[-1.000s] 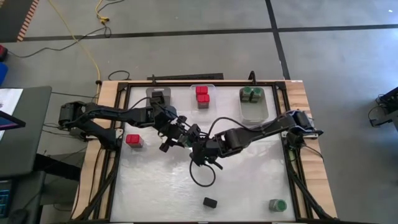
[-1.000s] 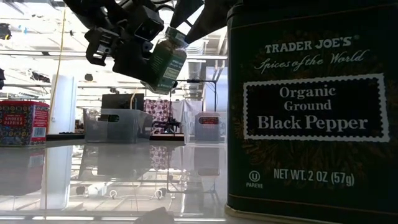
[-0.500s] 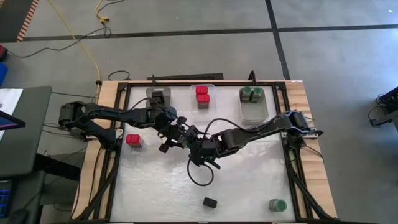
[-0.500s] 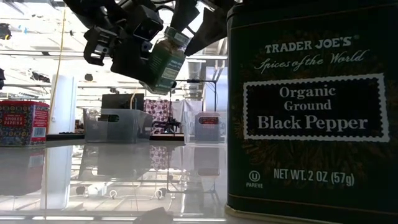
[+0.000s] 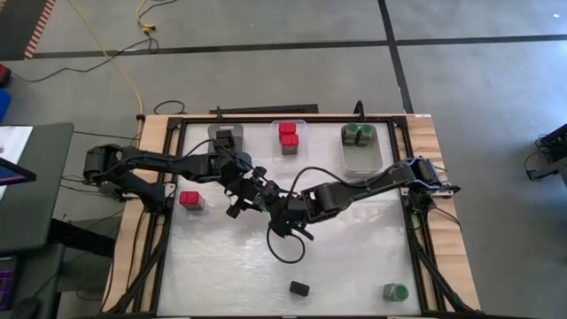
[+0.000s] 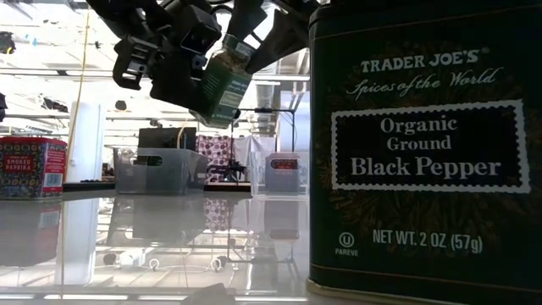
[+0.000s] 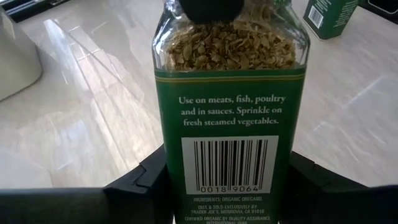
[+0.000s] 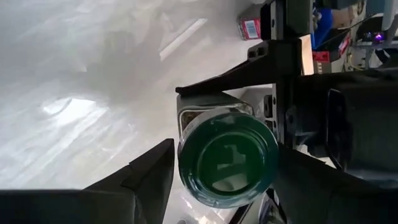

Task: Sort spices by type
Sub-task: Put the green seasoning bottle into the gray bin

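Observation:
A glass oregano jar (image 6: 222,80) with a green lid (image 8: 228,160) hangs above the middle of the table between my two grippers. My left gripper (image 5: 256,191) is shut on its base end. My right gripper (image 5: 277,204) comes from the table's right and is still part open around the lid. On the table stand a red box (image 5: 190,200) at the left, a black pepper box (image 5: 299,288) near the front edge and a green-lidded jar (image 5: 395,291) at the front right. My left gripper pinches the jar's lower body, beside the barcode (image 7: 229,163), between its two fingers (image 7: 144,182), coming slanting down from the table's left. The jar is lifted clear and tilted, with its lid end higher. My right gripper has one finger (image 8: 155,171) on each side of the green lid's rim (image 8: 186,163), coming slanting down onto the lid end. The fingers lie along the jar.
Three translucent bins stand along the far edge: one with black boxes (image 5: 225,137), one with red boxes (image 5: 288,137), one with green-lidded jars (image 5: 361,142). The table between the raised grippers and the front edge is bare white surface (image 5: 221,257).
My right gripper has rolled a little about its own line and its fingers have drawn in around the jar's lid. The jar and my left gripper have kept still.

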